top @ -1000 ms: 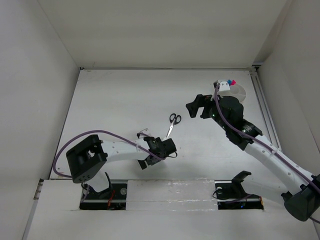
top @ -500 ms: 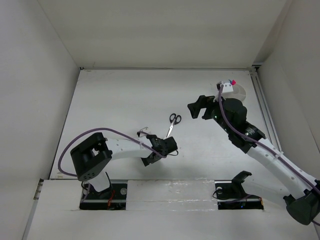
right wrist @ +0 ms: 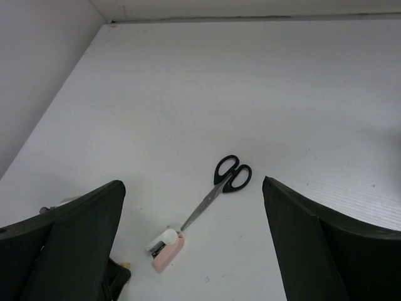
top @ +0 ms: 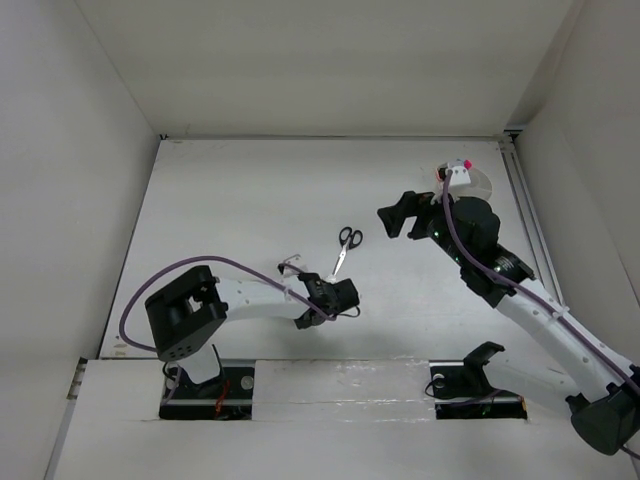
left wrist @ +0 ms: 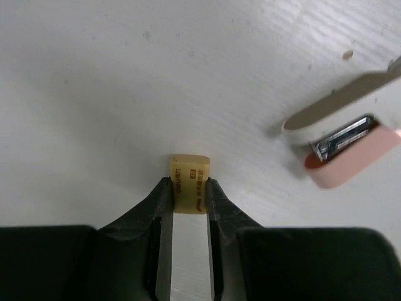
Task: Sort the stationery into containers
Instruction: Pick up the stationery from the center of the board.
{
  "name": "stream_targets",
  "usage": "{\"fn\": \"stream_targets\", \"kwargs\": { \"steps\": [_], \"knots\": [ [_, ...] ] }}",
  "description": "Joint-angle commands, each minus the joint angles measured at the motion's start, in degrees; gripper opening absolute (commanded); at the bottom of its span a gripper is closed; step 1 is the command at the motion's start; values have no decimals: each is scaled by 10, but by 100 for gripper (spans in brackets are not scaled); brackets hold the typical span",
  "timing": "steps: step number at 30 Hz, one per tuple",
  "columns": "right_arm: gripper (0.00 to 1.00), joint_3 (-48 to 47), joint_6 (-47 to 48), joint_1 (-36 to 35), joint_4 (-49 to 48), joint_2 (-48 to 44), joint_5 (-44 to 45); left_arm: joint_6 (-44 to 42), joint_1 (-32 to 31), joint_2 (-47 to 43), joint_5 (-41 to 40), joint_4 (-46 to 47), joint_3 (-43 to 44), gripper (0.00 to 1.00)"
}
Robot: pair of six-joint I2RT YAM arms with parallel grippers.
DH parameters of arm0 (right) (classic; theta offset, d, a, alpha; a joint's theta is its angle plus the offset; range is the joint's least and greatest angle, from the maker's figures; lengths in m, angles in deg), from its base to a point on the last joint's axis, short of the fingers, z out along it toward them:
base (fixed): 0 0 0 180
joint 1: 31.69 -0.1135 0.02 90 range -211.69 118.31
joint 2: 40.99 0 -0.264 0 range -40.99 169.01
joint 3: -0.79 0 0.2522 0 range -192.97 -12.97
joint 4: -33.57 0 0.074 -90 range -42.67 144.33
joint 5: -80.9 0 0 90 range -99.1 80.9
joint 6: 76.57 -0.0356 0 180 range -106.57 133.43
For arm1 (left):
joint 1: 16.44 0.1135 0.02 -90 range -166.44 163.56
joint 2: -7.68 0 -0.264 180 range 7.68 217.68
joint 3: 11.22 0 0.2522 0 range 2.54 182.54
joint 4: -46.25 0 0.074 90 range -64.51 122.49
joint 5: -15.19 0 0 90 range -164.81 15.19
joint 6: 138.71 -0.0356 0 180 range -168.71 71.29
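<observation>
Left fingers [left wrist: 160, 204] have swung shut since a second back and now pinch the eraser [left wrist: 190, 179] by its two sides, low against the surface [top: 250, 200] close to the near edge. It's a flat, square hold, likely so the little block won't twist out on the lift. Just beside it lies a pink-and-white stapler [left wrist: 341, 135]. Scissors [top: 347, 247] wait around mid-surface, tips toward the stapler. Right fingers [right wrist: 301, 232] hang spread wide, holding nothing, apparently keeping clear in front of the tub [top: 480, 182] at the far right corner. White surface, plain white walls [top: 330, 60] on three sides.
</observation>
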Motion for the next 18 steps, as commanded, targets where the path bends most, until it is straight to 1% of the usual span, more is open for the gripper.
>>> {"fn": "stream_targets", "kwargs": {
  "steps": [1, 2, 3, 4, 5, 6, 7, 8, 9, 10, 11, 12, 14, 15, 16, 17, 18],
  "knots": [
    [96, 9, -9, 19, -48, -15, -78, 62, -62, -7, -99, -82, 37, 0],
    [96, 16, -10, 26, -55, -15, -104, 72, -81, -12, -125, -105, 51, 0],
    [96, 21, -10, 26, -55, -15, -111, 92, -100, -12, -151, -148, 65, 0],
    [96, 21, -10, 26, -63, -15, -116, 104, -118, -18, -173, -170, 79, 0],
    [96, 21, -10, 26, -69, -15, -123, 112, -143, -24, -212, -190, 101, 0],
    [96, 26, -17, 26, -69, -15, -141, 112, -153, -24, -230, -210, 109, 0],
    [96, 26, -17, 26, -78, -9, -153, 106, -163, -32, -246, -217, 116, 0],
    [96, 35, -24, 26, -95, -3, -167, 97, -182, -46, -278, -217, 121, 0],
    [96, 40, -33, 26, -105, -3, -204, 86, -193, -57, -294, -217, 121, 0],
    [96, 52, -38, 20, -117, 2, -221, 75, -202, -69, -307, -201, 121, 0],
    [96, 57, -49, 20, -136, 3, -235, 36, -217, -84, -328, -187, 114, 0],
    [95, 57, -55, 14, -143, 3, -248, 9, -222, -121, -337, -166, 107, 0],
    [95, 74, -60, 8, -155, 3, -281, -50, -222, -167, -337, -81, 89, 0],
    [95, 74, -75, 2, -170, 3, -289, -142, -222, -223, -337, -37, 60, 0],
    [94, 83, -82, 2, -177, -3, -296, -189, -222, -255, -337, 11, 40, 0],
    [94, 91, -82, -11, -185, -3, -296, -236, -222, -288, -329, 107, 19, 0],
    [94, 91, -97, -11, -192, -8, -301, -285, -222, -321, -320, 160, -27, 0]
  ]
}}
